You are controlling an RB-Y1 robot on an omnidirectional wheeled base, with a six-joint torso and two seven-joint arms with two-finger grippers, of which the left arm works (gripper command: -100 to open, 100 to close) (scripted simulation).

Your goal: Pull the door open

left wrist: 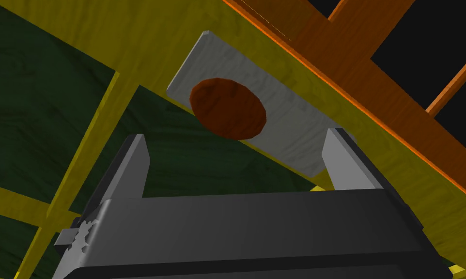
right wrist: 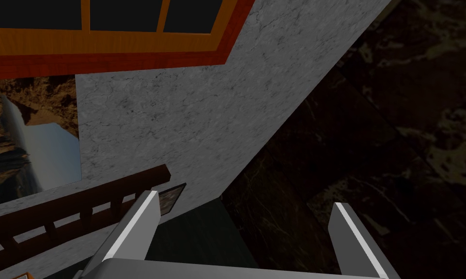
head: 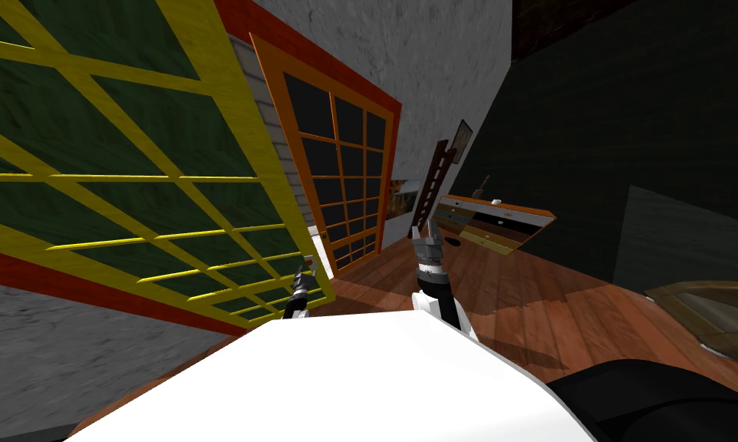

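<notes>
A yellow-framed door (head: 130, 176) with dark green panes stands on my left, its free edge close to my chest. On that edge sits a grey plate (left wrist: 285, 131) carrying a round red-brown knob (left wrist: 227, 109). My left gripper (left wrist: 237, 135) is open, and the knob lies just ahead of its fingertips, between their lines and untouched. In the head view the left gripper (head: 308, 265) is right at the door's edge. My right gripper (head: 425, 229) is raised in mid-room, open and empty (right wrist: 246, 198).
An orange-framed door (head: 344, 176) with dark panes stands beyond the yellow one. A brown ladder (head: 430, 188) leans on the grey wall. A drawer unit (head: 498, 222) stands by the dark right wall. Wooden floor (head: 513, 299) stretches ahead, with low furniture (head: 705, 307) at right.
</notes>
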